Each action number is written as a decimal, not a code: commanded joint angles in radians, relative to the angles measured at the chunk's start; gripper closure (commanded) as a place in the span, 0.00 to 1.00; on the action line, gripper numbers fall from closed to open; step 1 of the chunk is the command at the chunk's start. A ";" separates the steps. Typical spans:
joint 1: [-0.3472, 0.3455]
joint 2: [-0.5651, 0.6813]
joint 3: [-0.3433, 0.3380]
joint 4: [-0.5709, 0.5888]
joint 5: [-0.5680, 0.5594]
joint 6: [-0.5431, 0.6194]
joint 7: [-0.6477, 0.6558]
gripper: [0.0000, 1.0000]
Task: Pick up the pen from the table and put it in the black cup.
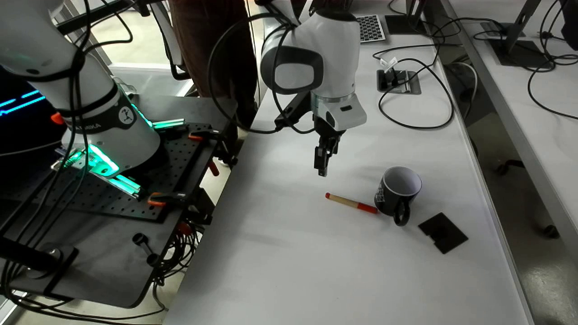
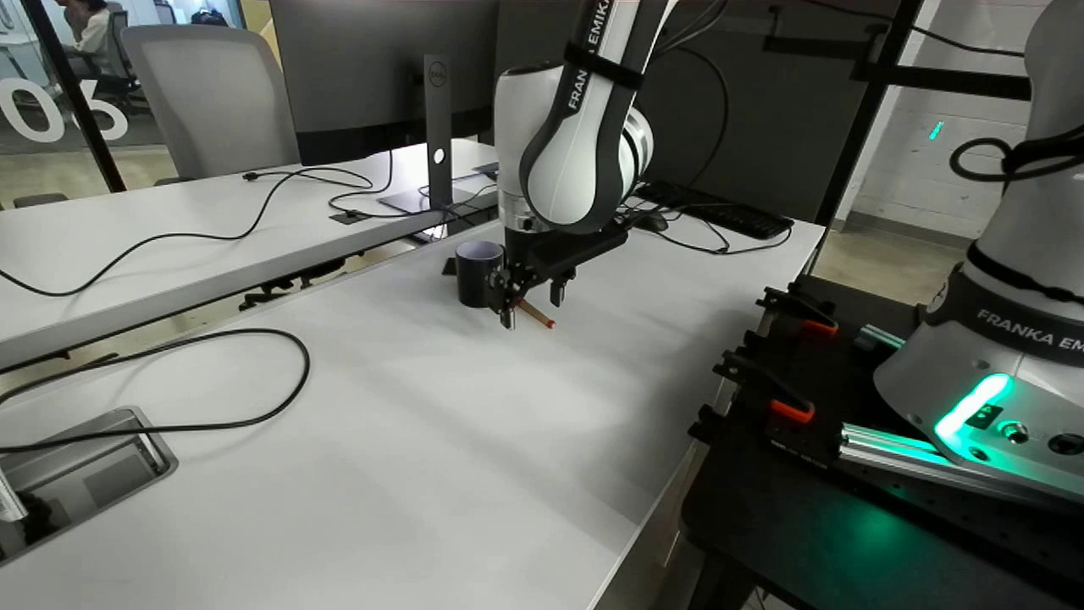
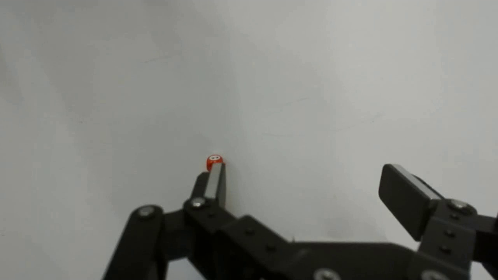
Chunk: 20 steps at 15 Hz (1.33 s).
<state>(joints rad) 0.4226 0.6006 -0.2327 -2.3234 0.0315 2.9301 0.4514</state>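
Note:
The pen (image 1: pixel 347 201) lies on the white table in an exterior view, tan in the middle with red ends. One red end points at the base of the black cup (image 1: pixel 392 198); whether they touch I cannot tell. The cup stands upright, pale inside, its handle facing that camera; the cup (image 2: pixel 472 280) also shows in an exterior view. My gripper (image 1: pixel 322 170) hangs over the table near the pen's far end from the cup. In the wrist view the gripper (image 3: pixel 303 166) is open, nothing between its fingers. The pen's red tip (image 3: pixel 214 159) peeks out beyond one finger, which hides the rest.
A flat black square piece (image 1: pixel 443 232) lies beside the cup. A looped black cable (image 1: pixel 417 126) and a table socket (image 1: pixel 399 82) are farther along the table. A keyboard (image 2: pixel 720 210) sits behind the arm. Monitors stand on the neighbouring desk (image 1: pixel 533 108).

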 commanded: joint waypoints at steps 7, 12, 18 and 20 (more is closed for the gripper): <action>-0.096 0.057 0.018 0.004 -0.042 0.077 -0.140 0.00; -0.100 0.090 -0.054 0.021 -0.083 0.032 -0.203 0.00; -0.041 0.073 -0.110 0.008 -0.112 0.030 -0.187 0.00; -0.005 0.062 -0.130 0.011 -0.118 0.011 -0.172 0.00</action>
<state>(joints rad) 0.3642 0.6819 -0.3252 -2.3160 -0.0611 2.9738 0.2560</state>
